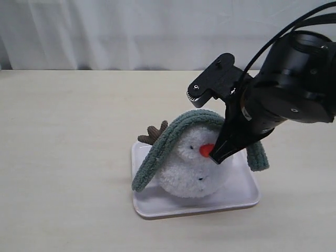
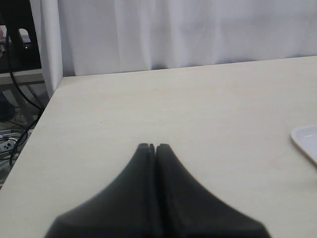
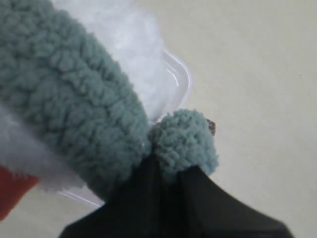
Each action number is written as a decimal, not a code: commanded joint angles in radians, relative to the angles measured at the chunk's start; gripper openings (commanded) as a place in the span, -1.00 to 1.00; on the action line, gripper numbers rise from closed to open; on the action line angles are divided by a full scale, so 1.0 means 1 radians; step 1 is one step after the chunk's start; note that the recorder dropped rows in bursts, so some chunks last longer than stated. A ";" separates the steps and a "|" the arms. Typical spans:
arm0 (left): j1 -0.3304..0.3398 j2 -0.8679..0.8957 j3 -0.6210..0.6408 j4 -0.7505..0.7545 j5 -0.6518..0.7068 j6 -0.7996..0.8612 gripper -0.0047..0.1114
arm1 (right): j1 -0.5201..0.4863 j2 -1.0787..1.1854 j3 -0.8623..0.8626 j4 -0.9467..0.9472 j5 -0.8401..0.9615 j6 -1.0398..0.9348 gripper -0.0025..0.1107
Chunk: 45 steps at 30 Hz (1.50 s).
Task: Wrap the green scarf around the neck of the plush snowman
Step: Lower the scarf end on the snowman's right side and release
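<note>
The plush snowman point(image 1: 189, 173) lies on a white tray point(image 1: 241, 191), orange nose point(image 1: 206, 150) facing up. The green scarf point(image 1: 178, 131) arches over the top of its head, one end hanging off the left side and the other point(image 1: 257, 157) off the right. My right gripper point(image 1: 216, 157) points down beside the nose. In the right wrist view it point(image 3: 168, 166) is shut on a fold of the scarf point(image 3: 183, 141), next to the broad scarf band point(image 3: 74, 99) and white fluff point(image 3: 133, 39). The neck crease does not show. My left gripper point(image 2: 152, 146) is shut, holding nothing.
A brown antler-like arm point(image 1: 155, 134) sticks out on the snowman's left. The tray's corner point(image 2: 307, 139) shows at the edge of the left wrist view, over bare beige table. A white curtain point(image 1: 131, 31) hangs behind the table.
</note>
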 commanded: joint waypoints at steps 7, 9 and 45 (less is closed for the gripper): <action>-0.007 -0.003 0.003 0.000 -0.010 0.002 -0.92 | -0.006 -0.002 0.006 0.006 0.079 -0.062 -0.20; -0.007 -0.003 0.003 0.000 -0.010 0.002 -0.92 | -0.006 -0.002 0.002 0.004 0.105 -0.073 -0.12; -0.007 -0.003 0.003 0.000 -0.010 0.002 -0.92 | -0.006 -0.136 0.000 0.244 0.321 -0.429 -0.07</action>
